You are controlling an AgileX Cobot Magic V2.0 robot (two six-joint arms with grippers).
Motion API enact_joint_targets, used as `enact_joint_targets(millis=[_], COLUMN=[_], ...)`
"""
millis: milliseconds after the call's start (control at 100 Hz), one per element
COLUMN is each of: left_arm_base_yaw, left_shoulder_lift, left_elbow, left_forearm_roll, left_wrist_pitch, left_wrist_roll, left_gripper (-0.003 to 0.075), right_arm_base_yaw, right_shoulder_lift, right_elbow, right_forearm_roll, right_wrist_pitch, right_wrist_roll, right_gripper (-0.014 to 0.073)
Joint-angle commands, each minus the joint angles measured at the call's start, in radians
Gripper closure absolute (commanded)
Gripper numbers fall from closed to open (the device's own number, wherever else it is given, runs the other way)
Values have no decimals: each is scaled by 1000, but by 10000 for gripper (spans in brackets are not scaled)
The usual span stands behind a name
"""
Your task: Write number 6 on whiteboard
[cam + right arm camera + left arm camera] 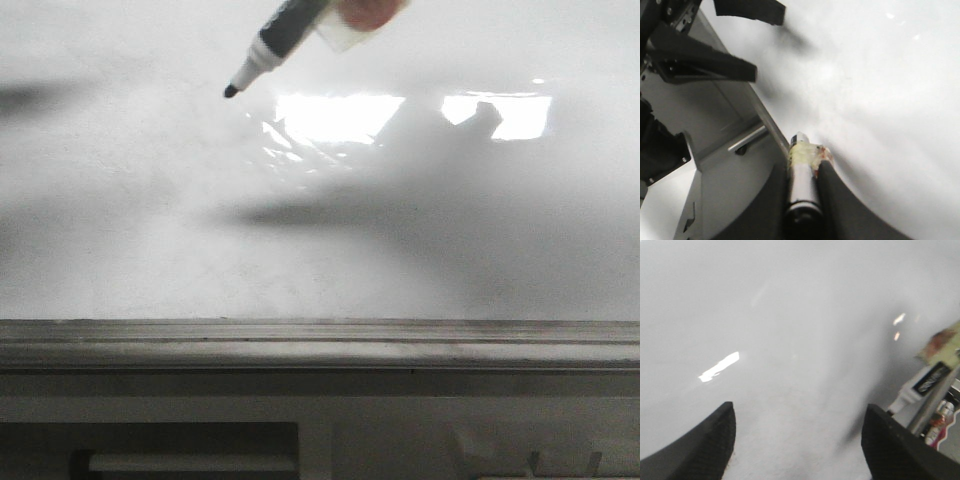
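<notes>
No writing shows anywhere on the whiteboard point(150, 200); the number 6 has not been started, so the whole figure, from hooked top down to the lower loop, is left to draw. The board is a wide, glossy white surface with faint grey smudges, soft shadows and bright rectangular patches of reflected light, and a grey metal rail point(320, 345) runs along its lower edge. A marker point(272, 45) with a dark barrel, a white collar and a black tip reaches in from the top of the front view, slanting down toward the board; whether the tip touches the surface cannot be told, though it looks just clear of it. In the right wrist view the right gripper point(804, 170) has its two dark fingers point(832, 195) clamped on the marker's barrel, which is wrapped in yellowish tape where they grip, and the board lies just beyond the fingertips. The left gripper point(797, 440) holds nothing: its two black fingers point(705, 445) stand wide apart, with bare board filling the gap between them and the marker visible off beyond one finger.
</notes>
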Motion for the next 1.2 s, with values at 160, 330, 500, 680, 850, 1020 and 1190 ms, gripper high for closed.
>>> enact_joint_targets(millis=[160, 330, 500, 680, 850, 1020, 1190], left_arm_base_yaw=[212, 296, 313, 313, 313, 313, 313], left_shoulder_lift=[-152, -227, -245, -245, -245, -245, -245], left_elbow=[123, 187, 192, 192, 192, 192, 192], left_forearm_roll=[-131, -179, -183, -187, -187, -187, -187], left_wrist_pitch=[-64, -83, -83, -81, -81, -81, -75], left_wrist_roll=[-5, -5, -5, -5, -5, -5, -5], left_gripper=[227, 227, 227, 227, 227, 227, 227], right_arm_base_yaw=[-1, -1, -1, -1, -1, -1, -34], right_shoulder_lift=[-228, -273, -236, -155, -58, -29, -64], right_elbow=[192, 255, 255, 255, 224, 213, 213], right_forearm_roll=[34, 34, 34, 34, 30, -20, -123], right_wrist_pitch=[-283, -422, -553, -661, -541, -355, -270], right_wrist_roll=[-11, -11, -11, -11, -17, -37, 13], right_gripper=[638, 638, 638, 638, 638, 638, 638])
